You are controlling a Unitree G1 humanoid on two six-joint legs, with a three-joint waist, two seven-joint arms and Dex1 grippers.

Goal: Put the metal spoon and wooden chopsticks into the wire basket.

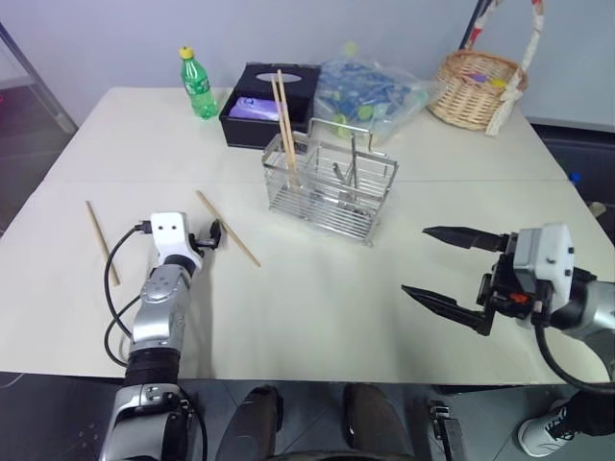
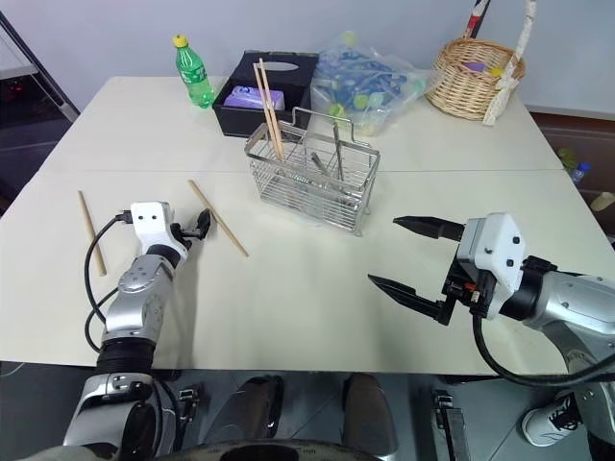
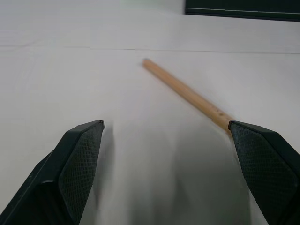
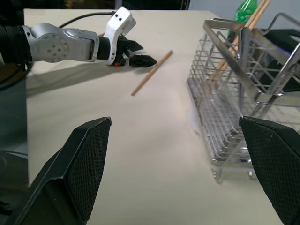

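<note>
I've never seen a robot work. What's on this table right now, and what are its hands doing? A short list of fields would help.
Wire basket: upright, mid-table
In basket: two wooden chopsticks leaning in one end; a metal spoon in another compartment
Loose chopsticks: one by the left gripper, one farther left
Left gripper: open, low over the table
Right gripper: open, holding nothing
Behind: green bottle, black box, plastic bag, wicker basket

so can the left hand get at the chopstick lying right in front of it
Probably yes. The left hand is open and low over the table, with that chopstick lying loose just ahead, one end by a fingertip. Nothing stands between them.
</note>
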